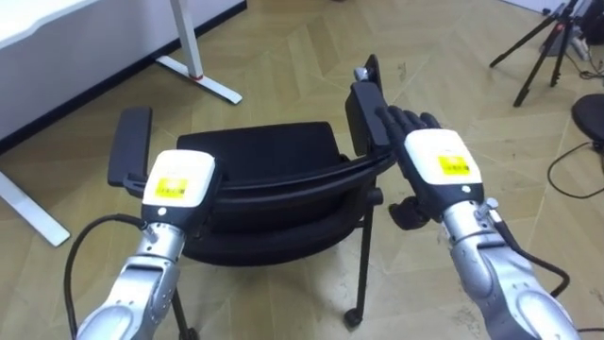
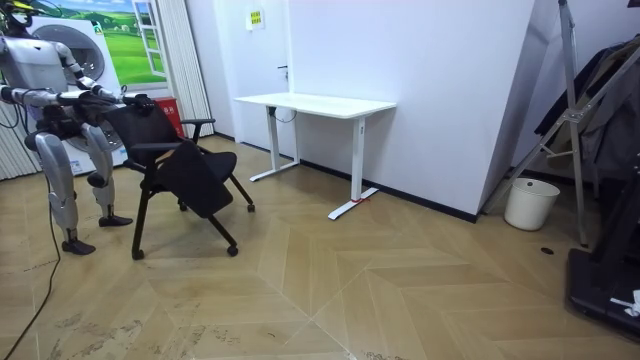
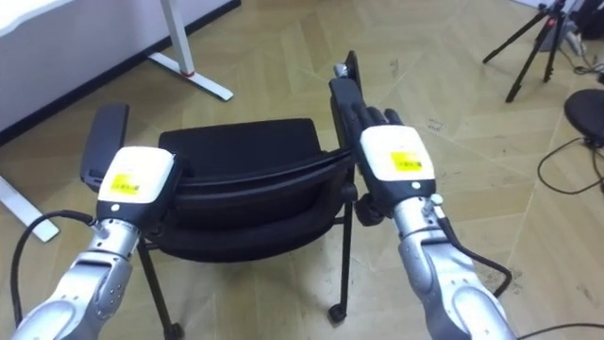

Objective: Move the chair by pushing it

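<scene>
Facing away from robot, chair (image 1: 260, 156)

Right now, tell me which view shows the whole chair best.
The room view: the chair shows whole there, from backrest to legs, between the robot and the desk. The eye views look down on its backrest, seat and armrests, with the left hand and right hand at the backrest; most legs are hidden.

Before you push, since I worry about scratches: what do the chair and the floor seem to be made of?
The chair: matte black seat, likely fabric or mesh by its dull look; thin black frame on small wheels, probably painted metal. The floor: pale wood-grain boards in a herringbone pattern with a soft sheen; wood or laminate, I cannot tell which.
</scene>
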